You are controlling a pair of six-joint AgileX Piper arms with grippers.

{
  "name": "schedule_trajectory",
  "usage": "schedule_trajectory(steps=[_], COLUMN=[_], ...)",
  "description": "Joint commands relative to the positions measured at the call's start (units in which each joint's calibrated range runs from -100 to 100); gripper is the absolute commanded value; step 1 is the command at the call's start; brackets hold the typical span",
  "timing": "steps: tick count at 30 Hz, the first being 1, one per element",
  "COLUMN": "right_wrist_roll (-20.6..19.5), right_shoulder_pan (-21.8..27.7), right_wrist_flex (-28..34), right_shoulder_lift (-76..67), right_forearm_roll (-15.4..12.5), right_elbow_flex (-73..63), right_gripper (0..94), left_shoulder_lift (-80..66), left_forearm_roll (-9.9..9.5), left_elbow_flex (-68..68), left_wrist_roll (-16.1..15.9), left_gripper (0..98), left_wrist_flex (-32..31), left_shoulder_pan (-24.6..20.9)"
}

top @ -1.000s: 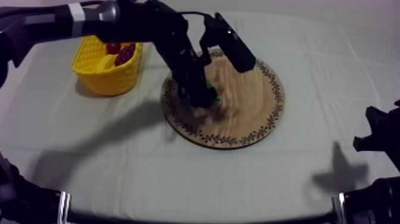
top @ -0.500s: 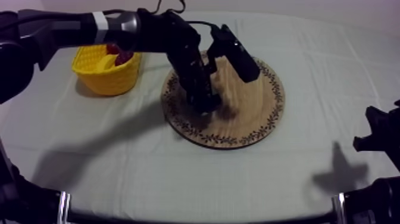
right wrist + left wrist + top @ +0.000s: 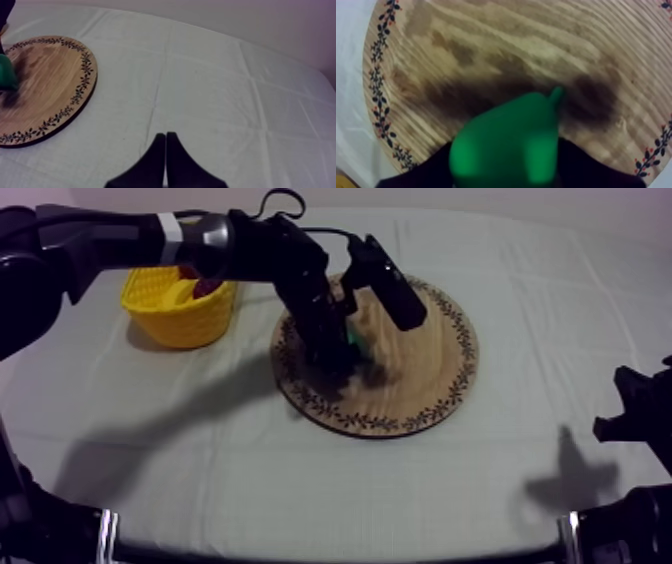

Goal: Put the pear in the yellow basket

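Now the left gripper (image 3: 338, 356) has its black fingers still open, closing round the green pear (image 3: 505, 142) on the wooden board (image 3: 430, 378), toward nine o'clock of the board's centre. The yellow basket (image 3: 165, 316) stands apart at the board's ten o'clock. The right gripper (image 3: 165, 150), fingers pressed together on nothing, rests at four o'clock.

Your left arm (image 3: 120, 233) is glossy black and built of rounded links, with one pale grey band (image 3: 170, 226) wrapped round it. Your left tool (image 3: 336, 356) is black and blocky. Your right arm (image 3: 640, 423) is black too, with an angular outline. Your right tool (image 3: 165, 139) has two plain black fingers, broad at the root, tapering to slim tips, with no markings.
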Motion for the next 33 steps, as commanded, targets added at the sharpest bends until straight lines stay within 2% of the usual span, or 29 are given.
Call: schedule_trajectory(steps=[1,7,17,26,33], right_wrist_roll=[0.0,0.0,0.0,0.0,0.0], right_shoulder_pan=[0.0,0.0,0.0,0.0,0.0], right_wrist_flex=[0.0,0.0,0.0,0.0,0.0], right_shoulder_lift=[0.0,0.0,0.0,0.0,0.0], right_forearm_roll=[0.0,0.0,0.0,0.0,0.0], right_elbow_flex=[0.1,0.1,0.1,0.1,0.1], right_gripper=[0.3,0.3,0.3,0.3,0.3], left_shoulder_lift=[-0.5,-2.6,-10.1,-24.5,-36.3], left_forearm_roll=[0.23,0.67,1.52,1.7,1.65], left_elbow_flex=[0.6,2.4,7.2,13.1,18.2], left_wrist_roll=[-0.4,-0.9,-1.7,-1.1,-0.8], left_gripper=[61.6,49.8,46.4,48.3,49.7], left_wrist_flex=[-1.1,-3.6,-4.1,3.9,9.0], left_shoulder_pan=[-0.2,-0.6,-1.4,-4.4,-8.5])
